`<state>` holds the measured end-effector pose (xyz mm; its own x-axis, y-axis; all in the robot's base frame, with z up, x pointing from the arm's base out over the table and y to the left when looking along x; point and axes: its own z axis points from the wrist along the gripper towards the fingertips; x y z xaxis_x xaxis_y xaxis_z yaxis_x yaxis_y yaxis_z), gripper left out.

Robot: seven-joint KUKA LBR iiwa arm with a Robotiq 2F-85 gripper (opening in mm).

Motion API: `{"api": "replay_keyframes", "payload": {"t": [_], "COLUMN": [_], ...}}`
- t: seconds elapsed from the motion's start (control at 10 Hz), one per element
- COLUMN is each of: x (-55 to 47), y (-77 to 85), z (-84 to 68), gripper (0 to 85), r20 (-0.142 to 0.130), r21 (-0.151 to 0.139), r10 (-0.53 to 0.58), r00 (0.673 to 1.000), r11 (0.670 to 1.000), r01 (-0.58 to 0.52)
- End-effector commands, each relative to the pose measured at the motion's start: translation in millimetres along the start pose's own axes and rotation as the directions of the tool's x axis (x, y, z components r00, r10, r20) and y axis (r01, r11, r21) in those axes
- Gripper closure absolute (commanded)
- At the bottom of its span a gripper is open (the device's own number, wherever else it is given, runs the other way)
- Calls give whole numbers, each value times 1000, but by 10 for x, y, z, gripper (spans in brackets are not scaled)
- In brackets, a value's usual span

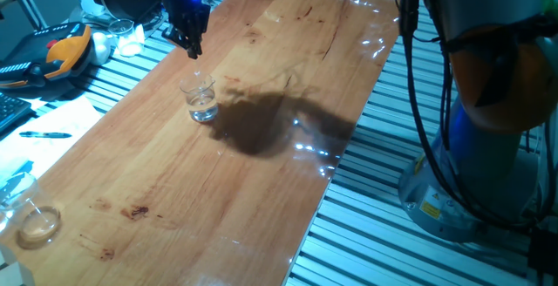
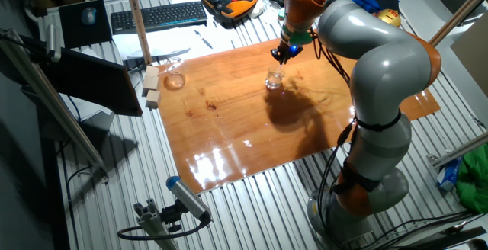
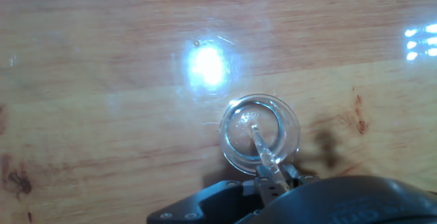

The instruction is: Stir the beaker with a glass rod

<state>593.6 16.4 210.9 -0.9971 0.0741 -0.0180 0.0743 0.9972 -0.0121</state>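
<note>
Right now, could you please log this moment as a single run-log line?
phase: stirring | gripper: shut on glass rod, above beaker | rod tip: inside beaker | beaker: upright on wooden board

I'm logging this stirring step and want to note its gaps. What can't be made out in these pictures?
- Glass rod: too thin and clear in both fixed views.
- Fingers: hand view shows only tips; grip unclear.
- Liquid level in the beaker: hand view looks straight down; only the fixed views show it.

Glossy wooden table [image 1: 261, 190], beaker [image 1: 201, 100] standing, glass dish [image 2: 174, 81] near edge
</note>
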Motion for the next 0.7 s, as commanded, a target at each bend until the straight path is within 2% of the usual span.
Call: {"api": "replay_keyframes", "payload": {"t": [0.0,0.2,0.4,0.5,0.6], "x": [0,-2,-3,3,4], "y": [-10,-22,-26,-28,-27], "z": [-4,1,6,-3,-4], "gripper": [850,850,850,850,850], "r20": [-9,-18,-14,-21,-25], "r21": [3,0,-5,9,8], "r10": [-1,-1,-4,-23,-27], "r00": [1000,1000,1000,1000,999], "r11": [1000,1000,1000,1000,1000], "r01": [1,1,4,23,27]}}
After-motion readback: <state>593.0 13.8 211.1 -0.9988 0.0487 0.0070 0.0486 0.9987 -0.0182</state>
